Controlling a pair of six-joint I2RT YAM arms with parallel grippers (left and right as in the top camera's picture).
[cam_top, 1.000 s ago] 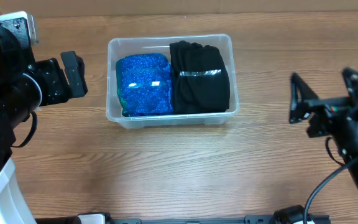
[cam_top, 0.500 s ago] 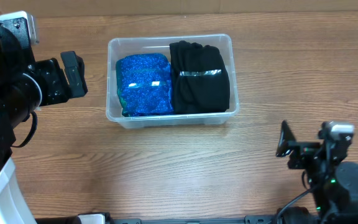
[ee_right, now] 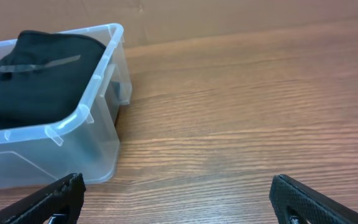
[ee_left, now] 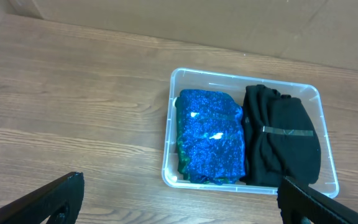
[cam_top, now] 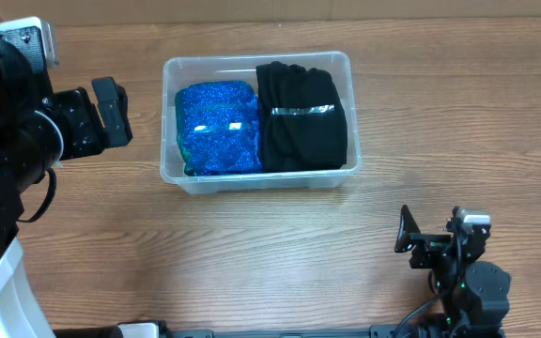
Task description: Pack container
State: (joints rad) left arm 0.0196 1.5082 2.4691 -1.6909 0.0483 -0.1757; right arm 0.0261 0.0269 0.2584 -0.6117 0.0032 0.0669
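Note:
The clear plastic container (cam_top: 169, 122) stands at the back middle of the table. It holds a blue glittery bundle (cam_top: 216, 127) on the left and a folded black garment (cam_top: 301, 117) on the right. It also shows in the left wrist view (ee_left: 168, 143) and the right wrist view (ee_right: 79, 134). My left gripper (cam_top: 111, 111) is open and empty, left of the container. My right gripper (cam_top: 406, 241) is open and empty near the front right edge, well away from the container.
The wooden table (cam_top: 252, 244) spreads around the container. A brown cardboard wall (ee_left: 185, 18) runs along the back edge.
My right arm has drawn back from the right side toward the front edge and folded low. The left arm and the container have not moved.

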